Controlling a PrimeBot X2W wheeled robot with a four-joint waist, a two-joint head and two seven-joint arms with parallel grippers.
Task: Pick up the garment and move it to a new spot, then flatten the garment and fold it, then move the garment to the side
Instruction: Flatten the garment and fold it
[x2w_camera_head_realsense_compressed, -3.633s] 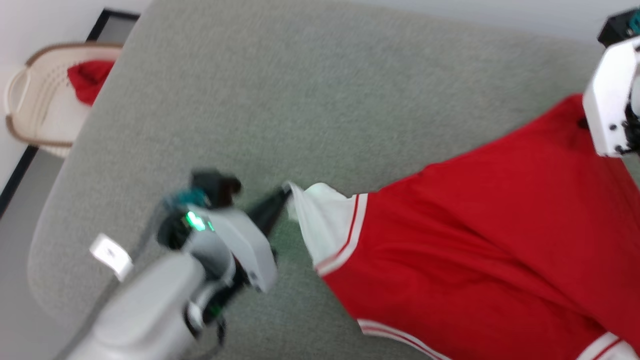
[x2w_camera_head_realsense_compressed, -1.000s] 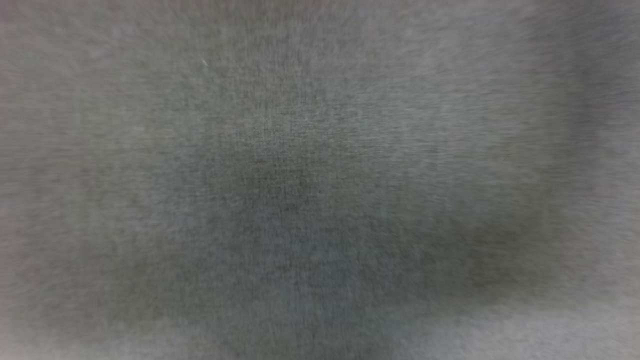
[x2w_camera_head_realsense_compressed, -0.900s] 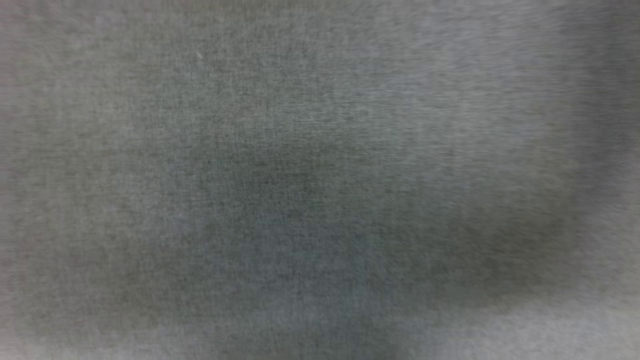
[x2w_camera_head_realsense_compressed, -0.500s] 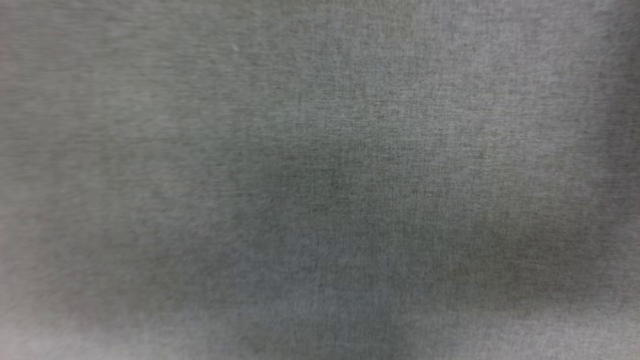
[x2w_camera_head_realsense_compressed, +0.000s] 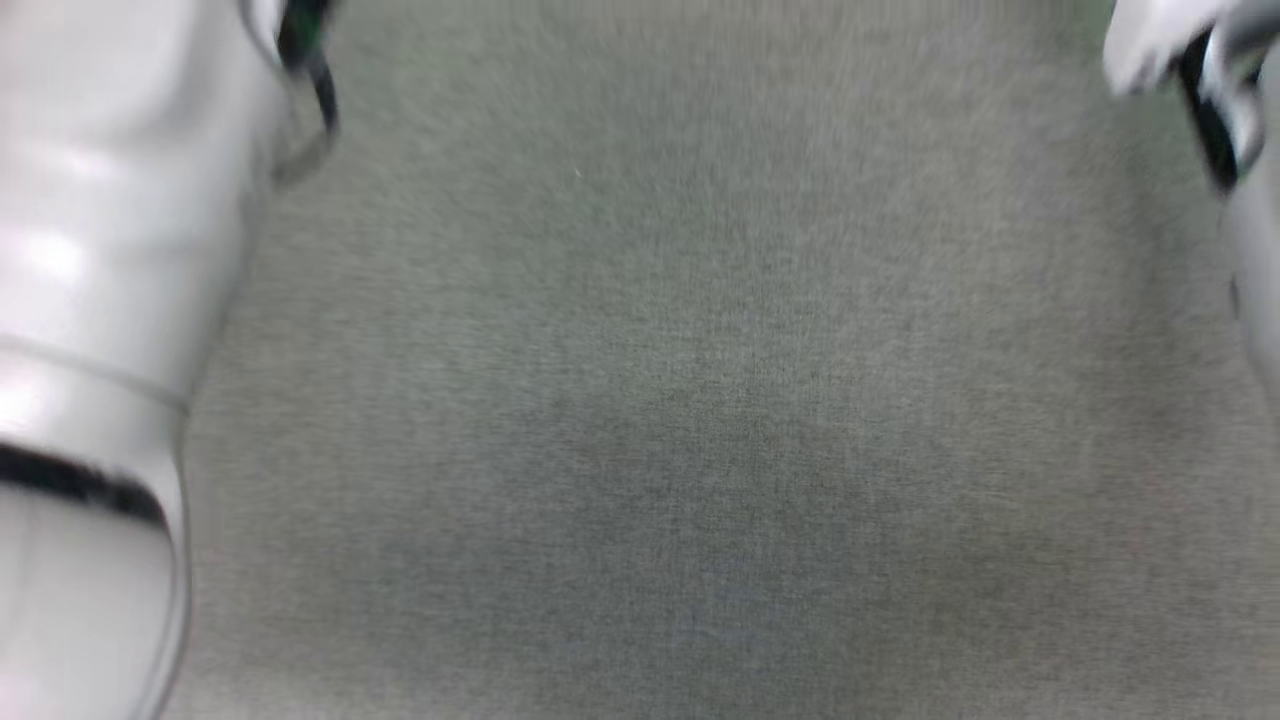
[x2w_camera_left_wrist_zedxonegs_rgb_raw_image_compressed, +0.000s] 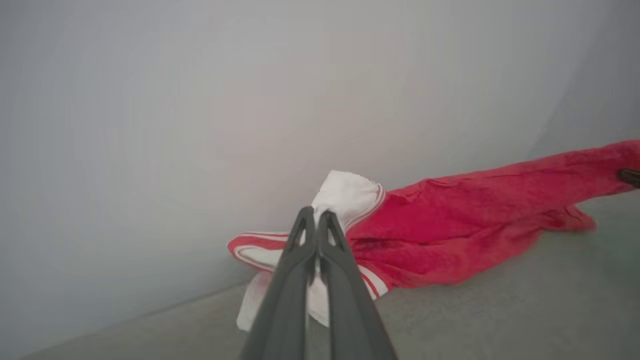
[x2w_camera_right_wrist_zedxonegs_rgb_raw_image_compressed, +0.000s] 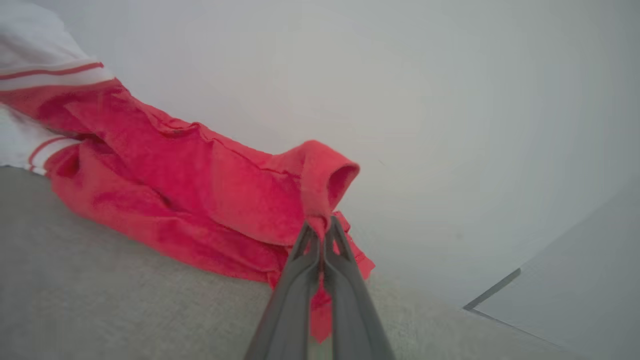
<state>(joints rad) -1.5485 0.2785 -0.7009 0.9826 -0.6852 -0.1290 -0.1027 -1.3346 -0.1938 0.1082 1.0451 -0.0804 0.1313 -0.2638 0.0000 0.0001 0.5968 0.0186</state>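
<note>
Garment (x2w_camera_left_wrist_zedxonegs_rgb_raw_image_compressed: 450, 225): big red jersey shirt with white short sleeves and red-white striped trim, stretched from left to right, middle sagging onto the soft grey-green cloth mat (x2w_camera_head_realsense_compressed: 700, 400).
Left gripper (x2w_camera_left_wrist_zedxonegs_rgb_raw_image_compressed: 316, 216): 2 long dark fingers pressed together, pinching the white sleeve end.
Right gripper (x2w_camera_right_wrist_zedxonegs_rgb_raw_image_compressed: 320, 229): 2 long dark fingers pressed together, pinching a red edge.
Arms: blurry pale forearm (x2w_camera_head_realsense_compressed: 90, 300) at the left edge of the head view, another pale arm part (x2w_camera_head_realsense_compressed: 1160, 40) at the far right.
Wall (x2w_camera_left_wrist_zedxonegs_rgb_raw_image_compressed: 200, 100): plain and pale, behind the garment.
</note>
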